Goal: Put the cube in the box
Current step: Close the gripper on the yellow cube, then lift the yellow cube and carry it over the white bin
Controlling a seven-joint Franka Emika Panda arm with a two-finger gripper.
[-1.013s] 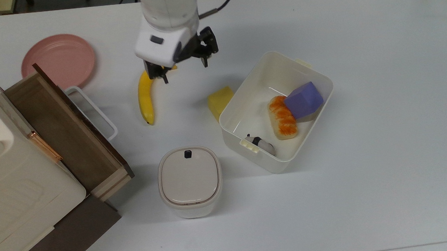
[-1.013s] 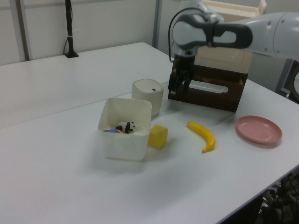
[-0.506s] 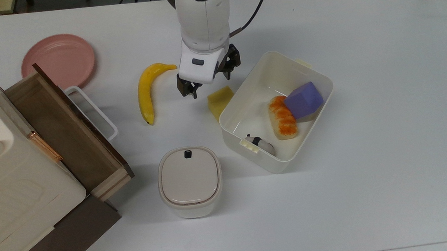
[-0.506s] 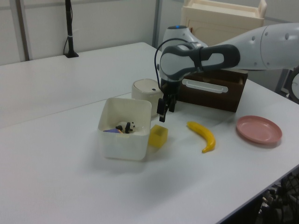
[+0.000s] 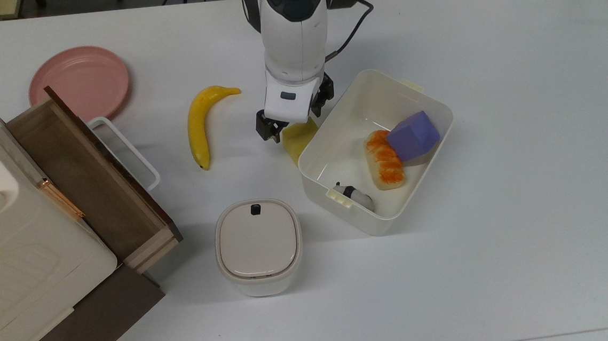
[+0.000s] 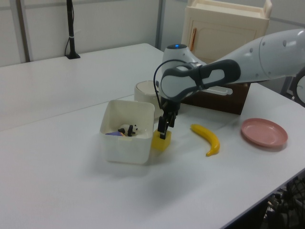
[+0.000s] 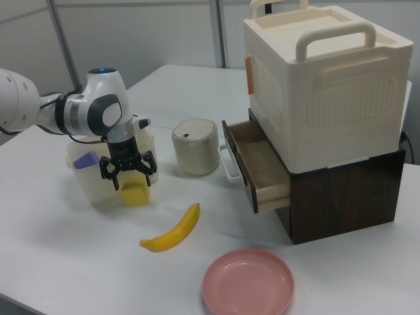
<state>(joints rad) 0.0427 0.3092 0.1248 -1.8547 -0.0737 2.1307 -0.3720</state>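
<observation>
The yellow cube (image 5: 295,140) sits on the table against the outer wall of the cream-white box (image 5: 381,224), on the top view's left of it. My gripper (image 5: 296,116) hangs open right over the cube, one finger to each side of its top. In the right view the gripper (image 7: 131,174) spreads just above the cube (image 7: 135,193), with the box (image 7: 90,182) behind it. In the left view the gripper (image 6: 165,131) meets the cube (image 6: 160,142) beside the box (image 6: 125,145). The arm hides part of the cube in the top view.
Inside the box lie a purple block (image 5: 413,136), an orange-topped bread piece (image 5: 385,159) and a small black-and-white toy (image 5: 354,194). A banana (image 5: 198,127), a pink plate (image 5: 79,82), a lidded white container (image 5: 258,246) and an open wooden drawer (image 5: 88,177) are on the top view's left.
My gripper has moved from above the banana's tip toward the top view's right and come down over the cube. Nothing else has moved.
</observation>
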